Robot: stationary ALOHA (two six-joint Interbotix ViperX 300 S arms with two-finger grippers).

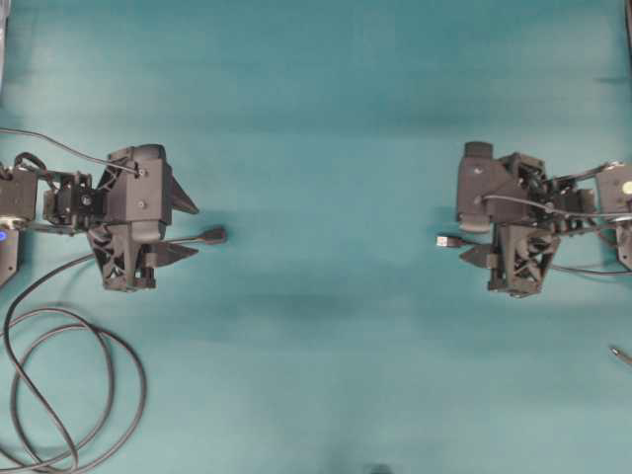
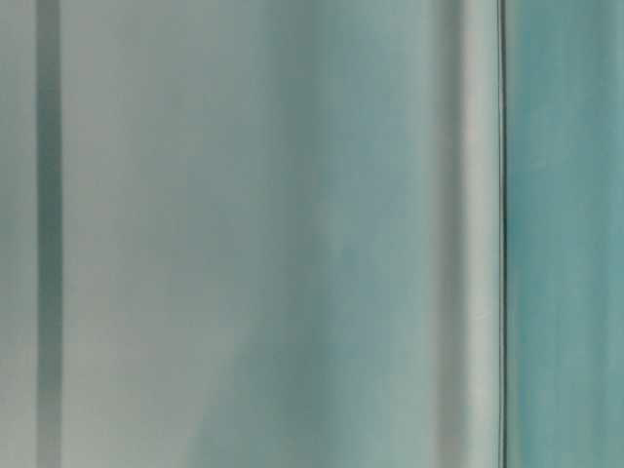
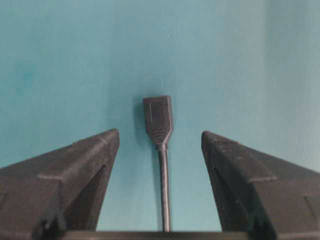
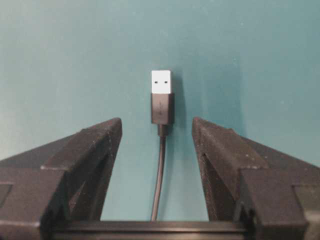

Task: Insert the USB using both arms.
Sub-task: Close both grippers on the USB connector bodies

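1. The USB is a silver plug with a dark collar on a thin black cable; it lies on the teal mat just ahead of the right gripper, centred between its spread, untouching fingers.
2. The left gripper, also spread, has the dark socket lying between its fingers, untouched.
3. Looped cable lies near the left gripper.

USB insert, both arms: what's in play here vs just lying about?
In play: USB; socket end; left gripper and right gripper, both open, each straddling its cable.
Lying about: looped cable; metal pin tip.
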